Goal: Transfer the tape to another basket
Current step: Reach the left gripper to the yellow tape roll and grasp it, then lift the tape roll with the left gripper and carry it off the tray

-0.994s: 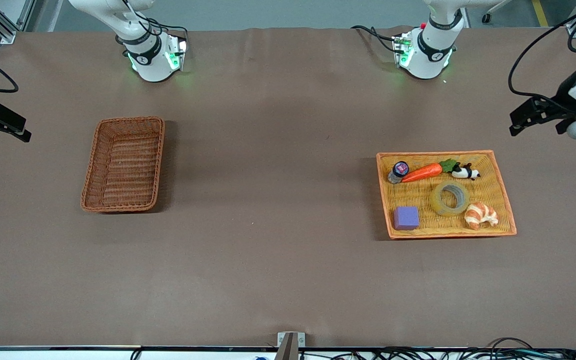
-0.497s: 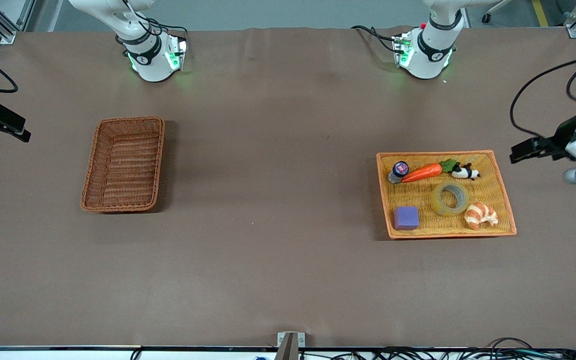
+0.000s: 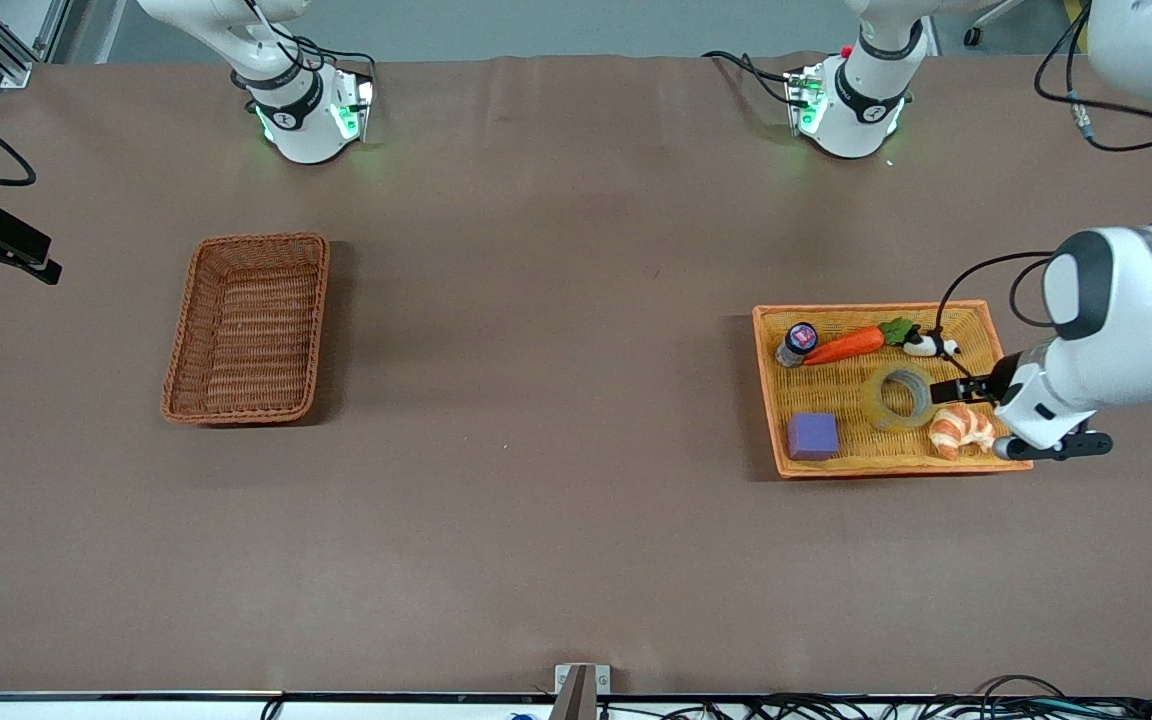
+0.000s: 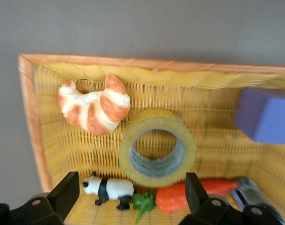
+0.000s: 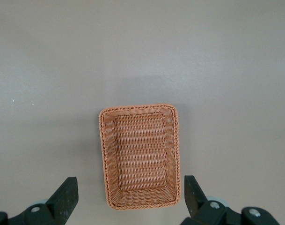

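The tape (image 3: 872, 400), a yellowish ring with a grey core, lies flat in the orange-yellow tray (image 3: 976, 312). It also shows in the left wrist view (image 4: 154, 172). My left gripper (image 3: 956, 393) hangs open over the tray, above the tape and croissant, holding nothing; its jaws (image 4: 131, 190) stand wide apart. The dark reddish-brown wicker basket (image 3: 248, 335) stands empty toward the right arm's end of the table and shows in the right wrist view (image 5: 140, 157). My right gripper (image 3: 36, 265) waits open and empty, high at that end of the table (image 5: 130, 193).
In the tray beside the tape lie a croissant (image 3: 961, 430), a purple block (image 3: 813, 436), a carrot (image 3: 844, 345), a toy panda (image 3: 929, 345) and a small jar (image 3: 797, 342). Brown table surface lies between tray and basket.
My left arm has swung in from the table's end and come down over the tray, its open gripper now above the tape. The right arm has not moved.
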Tool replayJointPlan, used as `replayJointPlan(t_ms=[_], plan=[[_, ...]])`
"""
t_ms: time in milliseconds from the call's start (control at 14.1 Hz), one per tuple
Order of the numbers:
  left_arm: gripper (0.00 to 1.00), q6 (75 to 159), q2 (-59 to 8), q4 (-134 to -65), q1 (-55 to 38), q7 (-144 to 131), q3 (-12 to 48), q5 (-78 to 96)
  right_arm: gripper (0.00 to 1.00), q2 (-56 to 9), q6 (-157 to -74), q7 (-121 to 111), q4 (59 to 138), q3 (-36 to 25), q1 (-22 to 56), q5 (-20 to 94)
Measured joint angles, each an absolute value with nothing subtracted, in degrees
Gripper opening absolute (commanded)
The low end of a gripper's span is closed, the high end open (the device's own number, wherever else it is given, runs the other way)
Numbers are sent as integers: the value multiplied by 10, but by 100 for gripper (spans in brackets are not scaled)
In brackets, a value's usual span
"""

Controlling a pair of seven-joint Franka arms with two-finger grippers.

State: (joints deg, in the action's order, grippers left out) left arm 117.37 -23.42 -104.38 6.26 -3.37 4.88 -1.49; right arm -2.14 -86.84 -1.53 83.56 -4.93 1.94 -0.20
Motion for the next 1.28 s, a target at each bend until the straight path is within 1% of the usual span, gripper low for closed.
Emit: replayJointPlan(t_ms=[142, 213, 284, 355, 497, 568, 639, 710, 1065, 1207, 1278], plan=[[99, 1210, -255, -1070, 71, -33, 49, -15, 100, -21, -868, -15, 836, -49, 19, -2], [96, 1229, -263, -1082, 75, -33, 49, -15, 100, -21, -868, -15, 836, -49, 19, -2], [87, 1241, -271, -1091, 78, -33, 49, -15, 100, -21, -868, -15, 836, -49, 19, -2], [71, 1246, -280, -1096, 80, -33, 48, -15, 100, -21, -868, -15, 836, -49, 19, -2], [33, 1249, -292, -1097, 80, -32, 49, -15, 100, -21, -868, -15, 836, -49, 19, -2], [19, 1249, -295, -1097, 79, -32, 50, -15, 100, -21, -868, -15, 836, -49, 19, -2], [7, 1249, -296, -1097, 79, -32, 50, -15, 100, -21, -868, -15, 836, -49, 19, -2], [0, 1250, -296, -1096, 79, -32, 50, -15, 100, -21, -868, -15, 836, -49, 19, -2], [0, 1253, -295, -1084, 79, -32, 50, -15, 100, -21, -868, -15, 836, -49, 19, -2], [0, 1230, -292, -1049, 75, -38, 54, -15, 100, -21, -868, -15, 836, -49, 19, -2], [1, 1194, -290, -1020, 71, -43, 59, -15, 100, -21, -868, -15, 836, -49, 19, -2]])
